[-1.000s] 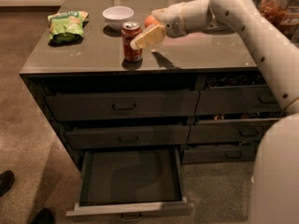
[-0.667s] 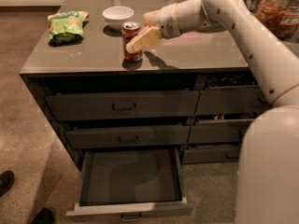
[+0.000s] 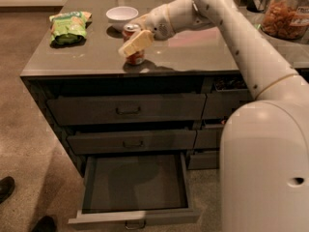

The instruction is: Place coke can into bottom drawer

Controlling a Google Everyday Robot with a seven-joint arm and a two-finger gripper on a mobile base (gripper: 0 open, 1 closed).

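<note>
On the table [image 3: 193, 52], the can [image 3: 136, 58] stands upright near the front edge, just in front of a white bowl [image 3: 122, 14]. The gripper [image 3: 135, 41] is set at the can, one cream finger lying across its front; whether the jaws are closed on it cannot be told. Below, the bottom drawer [image 3: 135, 182] is pulled fully out, its dark inside bare. A green bag [image 3: 70, 27] lies at the left, and a jar [image 3: 284, 13] holding brown snacks is seen at the right.
</note>
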